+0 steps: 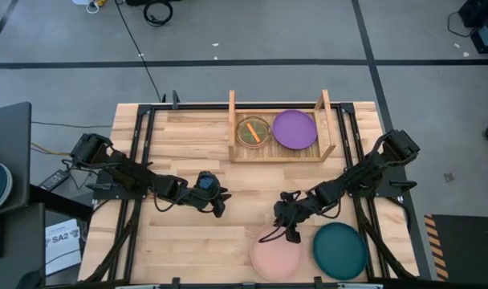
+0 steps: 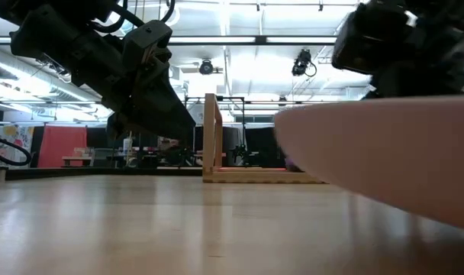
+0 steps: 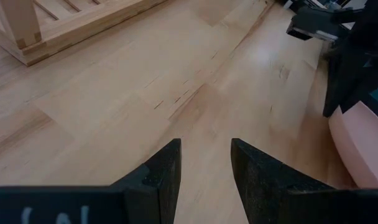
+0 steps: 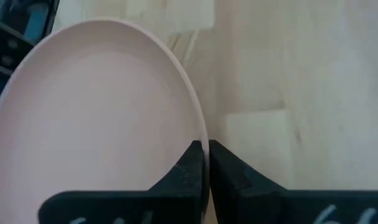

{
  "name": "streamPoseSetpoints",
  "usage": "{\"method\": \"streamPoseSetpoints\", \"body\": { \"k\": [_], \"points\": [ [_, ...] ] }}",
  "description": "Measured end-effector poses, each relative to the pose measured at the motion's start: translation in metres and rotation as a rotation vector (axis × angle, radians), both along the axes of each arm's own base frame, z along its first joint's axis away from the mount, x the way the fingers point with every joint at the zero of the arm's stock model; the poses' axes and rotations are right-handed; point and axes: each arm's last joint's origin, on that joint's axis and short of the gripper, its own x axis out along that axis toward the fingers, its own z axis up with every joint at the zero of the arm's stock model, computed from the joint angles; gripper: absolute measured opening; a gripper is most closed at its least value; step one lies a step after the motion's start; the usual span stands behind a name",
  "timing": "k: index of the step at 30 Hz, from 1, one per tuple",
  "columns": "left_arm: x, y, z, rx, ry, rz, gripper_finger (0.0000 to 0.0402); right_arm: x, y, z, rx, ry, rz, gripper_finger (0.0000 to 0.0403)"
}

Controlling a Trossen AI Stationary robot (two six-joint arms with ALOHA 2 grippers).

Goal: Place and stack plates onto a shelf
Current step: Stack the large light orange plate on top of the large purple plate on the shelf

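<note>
Jaws: the right gripper (image 1: 293,234), low and right of centre in the high view, has its two fingers pressed together on the upper rim of the pink plate (image 1: 278,254); the right wrist view shows the rim edge pinched between the dark fingertips (image 4: 190,167), with the plate's pale face filling the left of that frame. The left gripper (image 1: 221,202), left of centre in the high view, stands with its fingers (image 3: 161,175) parted and nothing between them, above bare planks of the table (image 1: 188,241).

Plates: the pink plate sits at the bottom edge of the high view, slightly right of centre. In the low view it appears as a large pale mass (image 2: 385,153) on the right, its left edge raised off the tabletop. The teal plate (image 1: 340,250) lies flat just right of the pink one, close to it; whether the two touch cannot be told. The purple plate (image 1: 295,129) rests in the right half of the shelf (image 1: 233,120), at upper centre of the high view. In the shelf's left half lies a smaller green plate (image 1: 253,131) with a thin orange utensil (image 1: 251,129) on it.

Shelf: a light wooden slatted rack with two upright side boards, well apart from both grippers; its corner (image 3: 27,37) shows at the upper left of the left wrist view.
</note>
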Motion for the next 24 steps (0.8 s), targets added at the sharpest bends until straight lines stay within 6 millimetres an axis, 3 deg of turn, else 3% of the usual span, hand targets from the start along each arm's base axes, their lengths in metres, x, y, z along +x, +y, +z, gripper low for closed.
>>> {"method": "streamPoseSetpoints", "body": {
  "k": [7,12,24],
  "points": [
    [0.000,0.000,0.000,0.000,0.000,0.000,0.0146,0.013,-0.016,0.024,-0.002,-0.064,-0.032,0.0018],
    [0.000,0.000,0.000,0.000,0.000,0.000,0.0146,0.019,-0.034,0.052,-0.044,-0.080,-0.050,0.0018],
    [0.000,0.000,0.000,0.000,0.000,0.000,0.0146,0.009,-0.093,0.125,-0.168,-0.212,-0.105,0.0019]
  ]
}}
